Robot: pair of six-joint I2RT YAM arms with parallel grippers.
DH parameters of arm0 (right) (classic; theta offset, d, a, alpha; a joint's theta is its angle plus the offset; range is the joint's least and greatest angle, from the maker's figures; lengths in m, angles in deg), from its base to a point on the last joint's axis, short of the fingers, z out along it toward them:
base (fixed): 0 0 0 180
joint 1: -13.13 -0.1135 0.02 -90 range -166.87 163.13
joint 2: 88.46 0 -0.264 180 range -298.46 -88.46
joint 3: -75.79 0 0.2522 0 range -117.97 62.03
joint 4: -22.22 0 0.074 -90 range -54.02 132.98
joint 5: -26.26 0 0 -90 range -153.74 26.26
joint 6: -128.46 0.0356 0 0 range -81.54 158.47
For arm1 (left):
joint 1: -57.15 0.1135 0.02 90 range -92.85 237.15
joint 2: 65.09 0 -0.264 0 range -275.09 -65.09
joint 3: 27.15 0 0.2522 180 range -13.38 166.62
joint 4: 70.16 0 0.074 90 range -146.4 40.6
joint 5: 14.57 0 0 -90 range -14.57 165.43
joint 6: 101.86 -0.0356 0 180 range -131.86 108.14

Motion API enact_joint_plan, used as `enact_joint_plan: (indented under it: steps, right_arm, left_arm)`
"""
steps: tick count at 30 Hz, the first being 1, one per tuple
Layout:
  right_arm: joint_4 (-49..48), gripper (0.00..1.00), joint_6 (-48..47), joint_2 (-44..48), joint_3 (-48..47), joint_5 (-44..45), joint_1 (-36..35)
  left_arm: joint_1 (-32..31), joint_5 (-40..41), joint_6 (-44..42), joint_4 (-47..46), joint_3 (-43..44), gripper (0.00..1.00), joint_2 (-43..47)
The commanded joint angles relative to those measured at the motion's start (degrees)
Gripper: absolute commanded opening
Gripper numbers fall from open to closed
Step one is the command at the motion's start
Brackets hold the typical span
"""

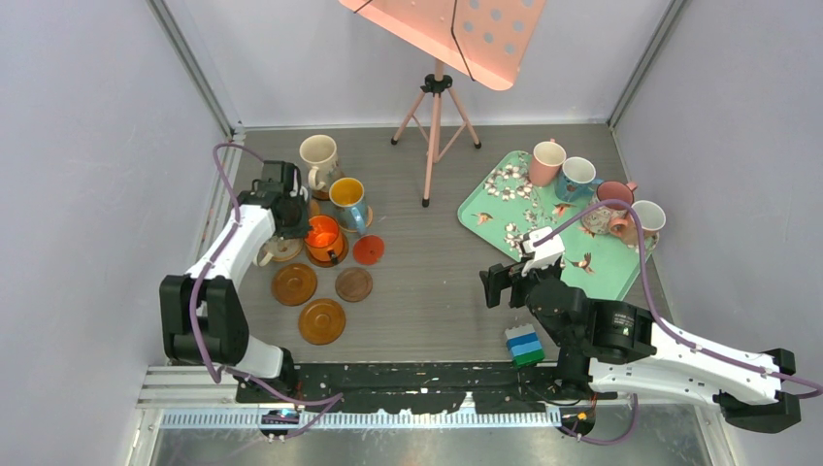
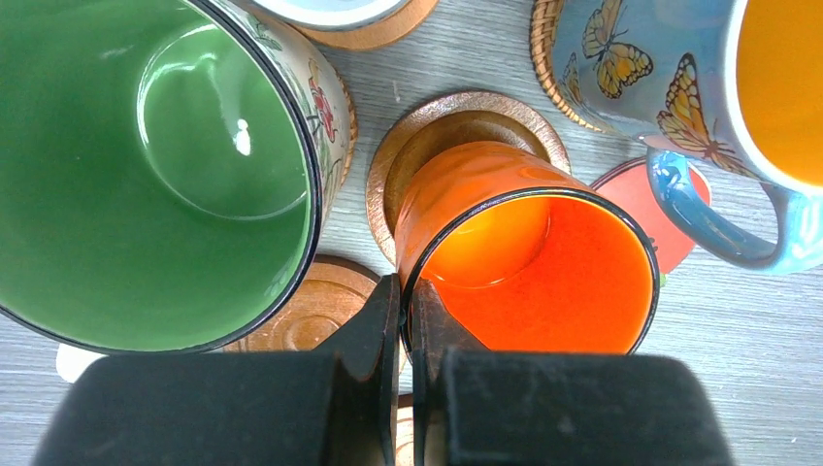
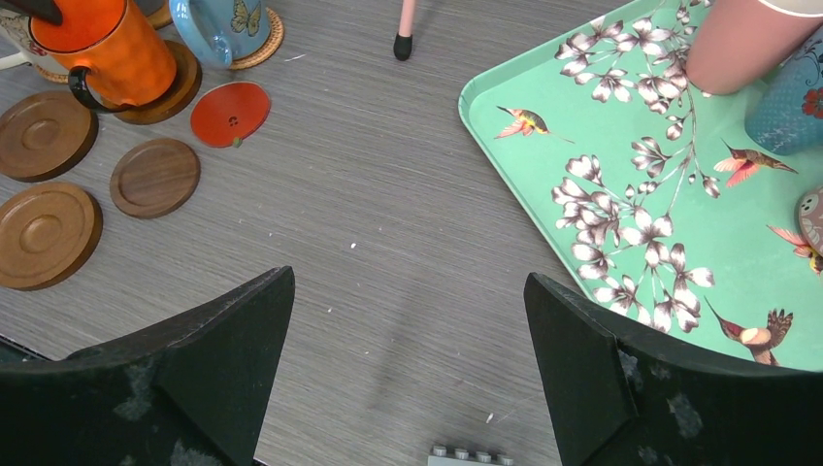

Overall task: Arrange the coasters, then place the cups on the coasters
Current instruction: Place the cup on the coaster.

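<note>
Step in hand, as judged: seating a cup on its coaster, left arm.

- Left gripper (image 2: 408, 296): jaws pressed nearly together, pinching the near wall of the orange mug (image 2: 543, 262), one finger inside the rim and one outside.
- The orange mug stands over a brown grooved coaster (image 2: 456, 121) in the far-left part of the surface. The coaster shows mostly on the far side of the mug, so the base may sit off-centre. Cannot tell whether it is fully down.
- Close neighbours: green-lined mug (image 2: 146, 165) just beside on the gripper's left, butterfly mug (image 2: 660, 68) on its own woven coaster to the right, its handle over the red coaster (image 2: 645, 189).
- Right gripper (image 3: 408, 286): fingers spread wide, holding nothing, hovering over bare surface near the tray (image 3: 514, 155).
- Three bare brown coasters (image 3: 153, 177) lie toward the near-left corner. Four cups (image 1: 579, 177) wait along the tray's far and right edges.

To do this well:
1. Confirm the base lies flat in the coaster's recess before letting go. A tilted rim suggests it is not.
2. Open only a little, as the green-lined mug leaves scant room.
3. Lift straight up so the inner finger does not drag the wall and tip the mug.
4. Watch the coaster, since a sideways nudge may slide it.
</note>
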Motion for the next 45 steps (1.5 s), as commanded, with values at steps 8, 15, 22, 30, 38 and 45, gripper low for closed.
enact_joint_plan:
  steps: [8,15,22,30,38,45]
  right_arm:
    - [-2.22,0.96,0.02,0.58,-0.12,0.9,-0.23]
    - [-1.97,0.96,0.1,1.17,-0.13,0.88,-0.23]
    - [-1.85,0.96,0.38,1.33,-0.12,0.58,-0.19]
    - [-1.4,0.96,0.61,1.85,-0.25,0.3,-0.23]
    - [-1.93,0.96,1.13,1.51,-0.7,0.34,-0.23]
    - [3.79,0.95,7.56,-4.86,-4.19,8.33,-0.19]
  left_arm:
    - [0.34,0.51,-0.12,-3.53,3.01,0.0,-1.26]
    - [0.34,1.04,-0.05,-3.27,3.24,0.01,-1.53]
    - [0.34,2.17,-0.35,-3.09,4.05,0.01,-2.02]
    - [0.33,1.8,-0.27,-2.61,4.06,0.17,-2.33]
    - [0.29,-1.22,0.0,1.01,4.73,0.3,1.53]
    - [0.34,-9.03,1.47,5.17,6.19,0.44,11.35]
